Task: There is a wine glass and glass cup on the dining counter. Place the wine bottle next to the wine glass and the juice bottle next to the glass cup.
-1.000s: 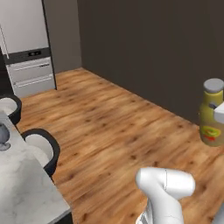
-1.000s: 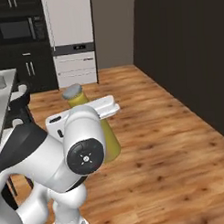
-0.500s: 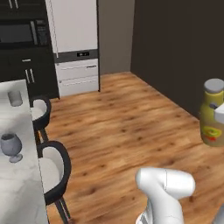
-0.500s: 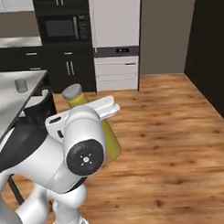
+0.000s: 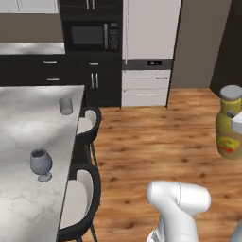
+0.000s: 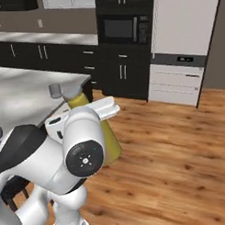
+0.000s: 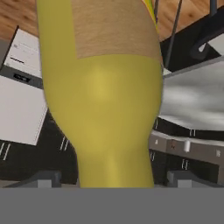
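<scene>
I have the juice bottle (image 5: 230,122) carried in the pincer (image 7: 114,183): in the hand view its yellow body sits between the two finger tips, which stand wide and clamp its broad sides. In the left base view it hangs upright at the far right edge, above the wood floor (image 5: 160,142) and well apart from the surface.

Change over the last second: both base views have swung, so I read this as the base turning, not the objects moving. The dining counter (image 5: 19,123) with its marbled top now occupies the left of the left base view. The glass cup (image 5: 66,106) stands on its far part, near the right edge. The wine glass (image 5: 41,164) stands nearer.

Consequence, as I judge it: the target is now in sight, and the bottle must next go to a spot beside the glass cup. Two stools (image 5: 87,127) stand along that edge.
</scene>
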{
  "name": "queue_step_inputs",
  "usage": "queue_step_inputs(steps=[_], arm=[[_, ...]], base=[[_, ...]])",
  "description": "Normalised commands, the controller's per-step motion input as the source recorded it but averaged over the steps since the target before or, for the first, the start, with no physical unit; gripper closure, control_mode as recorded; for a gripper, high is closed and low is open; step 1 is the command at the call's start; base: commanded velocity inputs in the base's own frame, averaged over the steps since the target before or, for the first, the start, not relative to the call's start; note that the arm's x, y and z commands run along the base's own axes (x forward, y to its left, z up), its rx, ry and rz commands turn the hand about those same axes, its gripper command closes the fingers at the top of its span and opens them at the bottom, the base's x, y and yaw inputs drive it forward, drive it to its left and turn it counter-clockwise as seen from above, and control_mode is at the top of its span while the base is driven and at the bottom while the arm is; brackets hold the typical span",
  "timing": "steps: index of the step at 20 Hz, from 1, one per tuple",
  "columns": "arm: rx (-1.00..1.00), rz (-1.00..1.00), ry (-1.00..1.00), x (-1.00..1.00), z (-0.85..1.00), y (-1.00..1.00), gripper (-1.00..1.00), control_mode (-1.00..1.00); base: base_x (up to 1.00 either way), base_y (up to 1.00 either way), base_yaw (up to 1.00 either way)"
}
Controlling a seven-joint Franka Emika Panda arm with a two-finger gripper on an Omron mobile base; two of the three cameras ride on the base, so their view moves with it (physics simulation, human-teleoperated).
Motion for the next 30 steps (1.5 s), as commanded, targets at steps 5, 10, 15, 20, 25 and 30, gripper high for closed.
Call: queue_step_inputs(steps=[5, 10, 15, 20, 25, 30], arm=[[0.00, 0.00, 0.00, 0.00, 0.00, 0.00, 1.00, 1.00], [0.00, 0.00, 0.00, 0.00, 0.00, 0.00, 1.00, 1.00], [0.00, 0.00, 0.00, 0.00, 0.00, 0.00, 1.00, 1.00], [0.00, 0.00, 0.00, 0.00, 0.00, 0.00, 1.00, 1.00], [0.00, 0.00, 0.00, 0.00, 0.00, 0.00, 1.00, 1.00], [0.00, 0.00, 0.00, 0.00, 0.00, 0.00, 1.00, 1.00]], base=[[0.51, -0.33, 0.60], [0.43, -0.39, 0.58], [0.26, -0.56, 0.51], [0.03, -0.74, 0.47], [0.00, -0.77, 0.47], [0.02, -0.75, 0.48]])
